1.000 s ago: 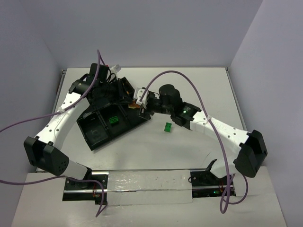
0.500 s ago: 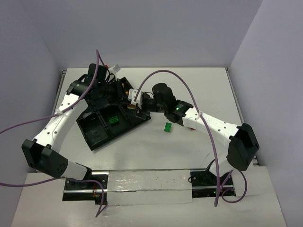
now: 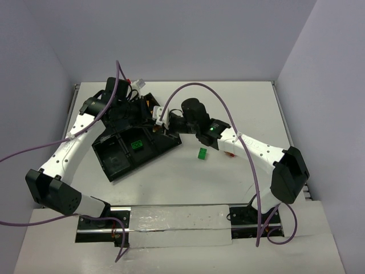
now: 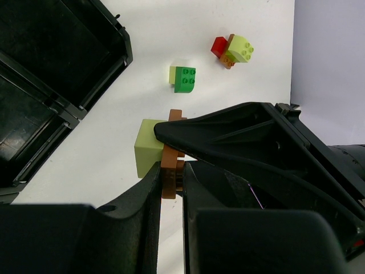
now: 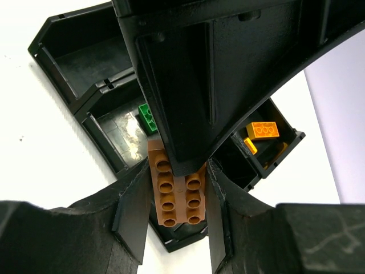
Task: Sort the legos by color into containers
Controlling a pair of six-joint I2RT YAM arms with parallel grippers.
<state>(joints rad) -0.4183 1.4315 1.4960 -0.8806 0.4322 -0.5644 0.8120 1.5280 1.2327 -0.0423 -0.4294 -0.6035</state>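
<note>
The left arm (image 3: pixel 71 145) and right arm (image 3: pixel 259 153) have white shells, black joint housings and purple cables (image 3: pixel 197 85); the right shows a green light (image 3: pixel 212 129). The left claw (image 4: pixel 171 177) and right claw (image 5: pixel 178 200) are matte black.

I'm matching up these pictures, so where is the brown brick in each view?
Top: cannot make it out; it would be near the tray's far end.
Left wrist: brown brick lower centre, against a yellow-green brick.
Right wrist: lower centre, underside showing.
Shared landmark: the black tray.

White tabletop (image 3: pixel 171 180) between plain pale lavender walls (image 3: pixel 199 34) on three sides, in soft, even light
</note>
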